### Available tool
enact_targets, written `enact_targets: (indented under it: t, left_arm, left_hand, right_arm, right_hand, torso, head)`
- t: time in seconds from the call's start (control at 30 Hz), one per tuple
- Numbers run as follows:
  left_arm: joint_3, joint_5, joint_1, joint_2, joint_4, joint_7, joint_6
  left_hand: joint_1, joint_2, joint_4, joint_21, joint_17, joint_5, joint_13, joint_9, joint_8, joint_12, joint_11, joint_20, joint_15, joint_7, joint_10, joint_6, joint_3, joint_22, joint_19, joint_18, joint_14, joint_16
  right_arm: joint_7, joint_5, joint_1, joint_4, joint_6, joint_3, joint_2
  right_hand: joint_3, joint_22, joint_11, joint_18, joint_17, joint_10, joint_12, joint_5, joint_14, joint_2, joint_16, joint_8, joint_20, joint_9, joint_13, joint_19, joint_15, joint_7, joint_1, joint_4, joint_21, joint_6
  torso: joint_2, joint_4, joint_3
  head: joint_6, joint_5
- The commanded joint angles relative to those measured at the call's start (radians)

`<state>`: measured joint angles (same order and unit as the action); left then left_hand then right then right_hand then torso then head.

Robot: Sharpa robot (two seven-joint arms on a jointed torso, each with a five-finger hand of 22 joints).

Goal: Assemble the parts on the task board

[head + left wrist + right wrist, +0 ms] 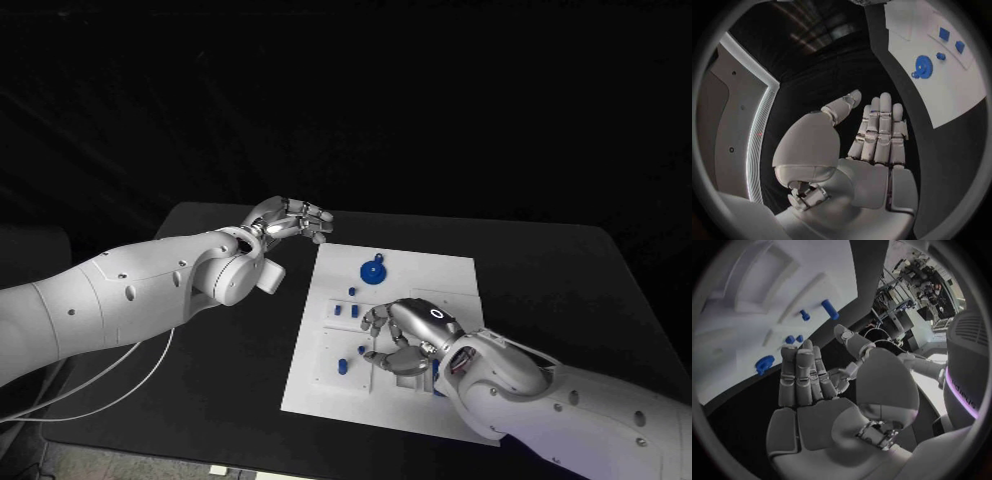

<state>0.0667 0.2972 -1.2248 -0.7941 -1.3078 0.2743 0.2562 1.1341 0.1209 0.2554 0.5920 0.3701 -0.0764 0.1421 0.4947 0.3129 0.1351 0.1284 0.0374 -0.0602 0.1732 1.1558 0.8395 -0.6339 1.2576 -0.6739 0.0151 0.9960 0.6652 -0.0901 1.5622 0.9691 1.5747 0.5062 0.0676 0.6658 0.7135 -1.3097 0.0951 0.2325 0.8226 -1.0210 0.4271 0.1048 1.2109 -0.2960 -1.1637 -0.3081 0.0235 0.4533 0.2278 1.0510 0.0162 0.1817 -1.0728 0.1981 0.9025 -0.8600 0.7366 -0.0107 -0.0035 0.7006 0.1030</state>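
The white task board (433,272) lies in the middle of the black table. A blue gear (372,271) sits near its far edge, and several small blue parts (348,310) are spread along its left side. My right hand (411,335) hovers over the board's near middle with nothing in it; in the right wrist view its fingers (804,377) are straight with the thumb apart. My left hand (293,220) hangs over the table by the board's far left corner. That hand (876,132) holds nothing, and the gear (923,66) lies beyond its fingertips.
Black table (577,280) runs all round the board, widest on the right. A white cable (101,385) trails from my left arm off the table's near left. A bit of blue (436,370) shows under my right wrist.
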Motion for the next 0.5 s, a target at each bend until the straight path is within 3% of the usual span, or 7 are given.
enact_targets:
  t: [0.03, 0.13, 0.2, 0.3, 0.37, 0.4, 0.5]
  left_arm:
    - [0.000, -0.004, -0.001, 0.002, 0.006, 0.009, -0.021]
    - [0.000, -0.004, 0.000, 0.003, 0.015, 0.008, -0.021]
    - [0.000, -0.004, 0.001, 0.005, 0.021, 0.009, -0.021]
    - [0.000, -0.004, 0.004, 0.007, 0.025, 0.009, -0.021]
    - [0.000, -0.004, 0.006, 0.009, 0.026, 0.010, -0.021]
    - [0.000, -0.004, 0.008, 0.009, 0.027, 0.009, -0.022]
    - [0.001, -0.005, 0.011, 0.012, 0.030, 0.009, -0.022]
  left_hand:
    - [-0.010, 0.002, 0.001, -0.006, 0.001, 0.007, -0.001, -0.001, 0.001, -0.006, 0.002, -0.003, -0.006, -0.001, -0.008, -0.004, 0.005, 0.002, 0.001, -0.007, -0.002, -0.007]
    - [-0.009, 0.001, 0.001, -0.006, 0.002, 0.006, -0.001, -0.001, 0.002, -0.006, 0.002, -0.003, -0.006, -0.001, -0.007, -0.003, 0.005, 0.002, 0.001, -0.007, -0.001, -0.008]
    - [-0.010, 0.000, 0.000, -0.006, 0.005, 0.007, -0.001, -0.001, 0.002, -0.005, 0.002, -0.003, -0.005, -0.001, -0.006, -0.002, 0.005, 0.003, 0.001, -0.007, 0.002, -0.007]
    - [-0.010, -0.001, -0.001, -0.007, 0.006, 0.007, 0.000, -0.001, 0.003, -0.005, 0.001, -0.003, -0.005, -0.001, -0.005, -0.002, 0.005, 0.004, 0.001, -0.007, 0.003, -0.008]
    - [-0.011, -0.001, -0.001, -0.007, 0.007, 0.007, 0.000, -0.001, 0.003, -0.005, 0.001, -0.003, -0.005, -0.001, -0.005, -0.002, 0.005, 0.004, 0.001, -0.007, 0.003, -0.008]
    - [-0.011, -0.001, -0.001, -0.007, 0.007, 0.007, 0.000, -0.001, 0.003, -0.005, 0.001, -0.003, -0.005, -0.001, -0.005, -0.002, 0.006, 0.004, 0.001, -0.007, 0.003, -0.008]
    - [-0.011, -0.001, -0.001, -0.007, 0.007, 0.007, 0.000, -0.001, 0.003, -0.005, 0.001, -0.003, -0.005, -0.001, -0.005, -0.002, 0.006, 0.004, 0.001, -0.007, 0.003, -0.008]
  right_arm:
    - [0.111, -0.220, 0.022, 0.019, -0.036, -0.024, 0.045]
    - [0.104, -0.334, 0.057, 0.020, -0.112, -0.026, 0.083]
    - [0.098, -0.431, 0.077, 0.017, -0.162, -0.026, 0.113]
    - [0.044, -0.578, 0.099, 0.013, -0.256, -0.027, 0.157]
    - [0.004, -0.632, 0.113, 0.009, -0.303, -0.027, 0.179]
    - [-0.022, -0.645, 0.120, 0.005, -0.355, -0.027, 0.194]
    - [-0.084, -0.648, 0.125, 0.009, -0.401, -0.026, 0.226]
  right_hand:
    - [-0.013, -0.014, -0.024, 0.029, -0.005, -0.034, 0.067, 0.015, 0.004, 0.009, 0.000, -0.018, -0.006, 0.017, 0.037, 0.011, 0.025, -0.013, 0.002, -0.016, 0.006, -0.023]
    - [-0.041, -0.013, -0.046, 0.029, -0.002, -0.073, 0.197, -0.007, 0.026, 0.029, -0.012, -0.023, -0.012, 0.034, 0.124, 0.036, 0.046, -0.025, 0.023, -0.051, 0.012, -0.022]
    - [-0.068, -0.009, -0.062, 0.029, 0.002, -0.070, 0.307, -0.042, 0.049, 0.046, -0.016, -0.021, -0.030, 0.043, 0.215, 0.065, 0.060, -0.037, 0.034, -0.062, 0.018, -0.015]
    - [-0.090, -0.010, -0.074, 0.029, 0.011, -0.054, 0.462, -0.031, 0.072, 0.071, -0.020, -0.023, -0.048, 0.058, 0.354, 0.087, 0.077, -0.046, 0.037, -0.057, 0.023, -0.020]
    - [-0.098, -0.011, -0.075, 0.029, 0.015, -0.050, 0.511, -0.041, 0.074, 0.081, -0.021, -0.021, -0.050, 0.062, 0.399, 0.090, 0.077, -0.050, 0.045, -0.058, 0.024, -0.019]
    - [-0.121, -0.016, -0.085, 0.029, 0.029, -0.055, 0.628, -0.031, 0.082, 0.100, -0.033, -0.021, -0.056, 0.071, 0.498, 0.098, 0.078, -0.060, 0.056, -0.042, 0.033, -0.021]
    - [-0.133, -0.019, -0.083, 0.029, 0.042, -0.032, 0.704, -0.024, 0.083, 0.114, -0.041, -0.018, -0.060, 0.078, 0.575, 0.100, 0.083, -0.056, 0.077, -0.040, 0.039, -0.022]
  torso:
    - [-0.002, 0.0011, 0.0017]
    - [-0.003, 0.0016, 0.0015]
    - [-0.005, 0.0038, 0.0021]
    - [-0.009, 0.0053, 0.0030]
    - [-0.011, 0.0061, 0.0037]
    - [-0.012, 0.0068, 0.0043]
    - [-0.016, 0.0085, 0.0062]
  head:
    - [-0.004, -0.006]
    - [-0.009, -0.014]
    - [-0.011, -0.018]
    - [-0.012, -0.025]
    - [-0.013, -0.029]
    - [-0.014, -0.030]
    - [-0.013, -0.032]
